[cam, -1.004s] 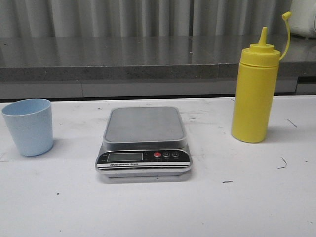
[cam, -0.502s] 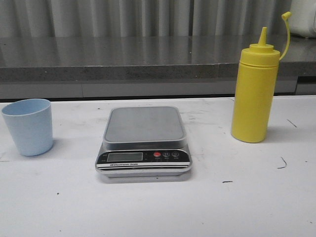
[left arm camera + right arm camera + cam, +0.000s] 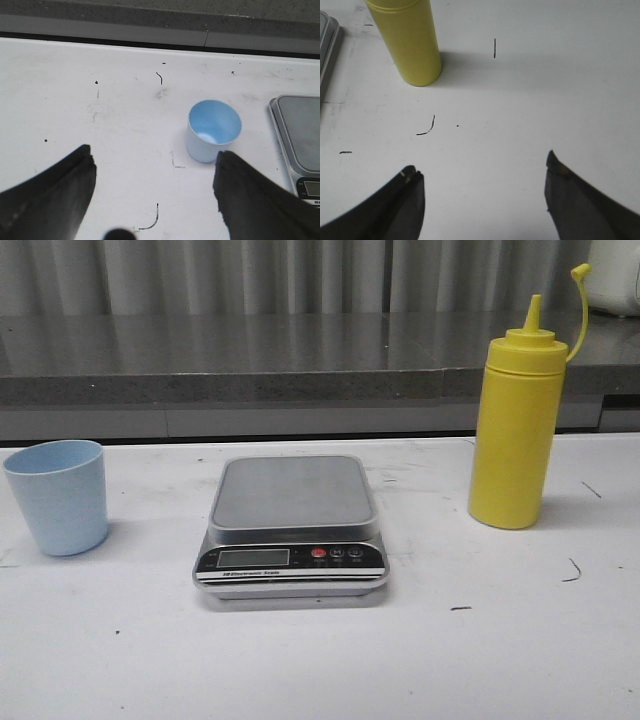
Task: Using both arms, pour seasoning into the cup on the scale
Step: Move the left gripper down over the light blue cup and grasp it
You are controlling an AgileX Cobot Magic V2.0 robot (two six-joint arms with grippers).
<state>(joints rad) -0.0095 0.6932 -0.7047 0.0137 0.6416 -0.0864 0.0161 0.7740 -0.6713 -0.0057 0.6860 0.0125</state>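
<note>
The left gripper (image 3: pixel 155 190) is held with its jaws spread wide, nothing between them, above the white table (image 3: pixel 320 660). Just beyond its fingertips the cup (image 3: pixel 214 130) stands upright and empty, closer to one finger than the other, with the scale (image 3: pixel 300 145) just beside it at the edge of that view. The right gripper (image 3: pixel 482 192) is likewise parted and empty; the seasoning (image 3: pixel 409 42) stands upright well ahead of it and off to one side.

In the front view neither arm is seen. The cup (image 3: pixel 58 496) is set at the table's left, the scale (image 3: pixel 291 528) in the middle with its platform bare, and the seasoning (image 3: pixel 516 430) at the right, its cap hanging off on its strap.

The cup is judged to be the first thing needed. For a clean pick, the left gripper should be centred on the cup before it is lowered, closed around the mid-wall rather than the rim, and closed gently, since a light tapered cup may be tipped or squeezed upward out of the jaws. It should then be set squarely on the platform.
</note>
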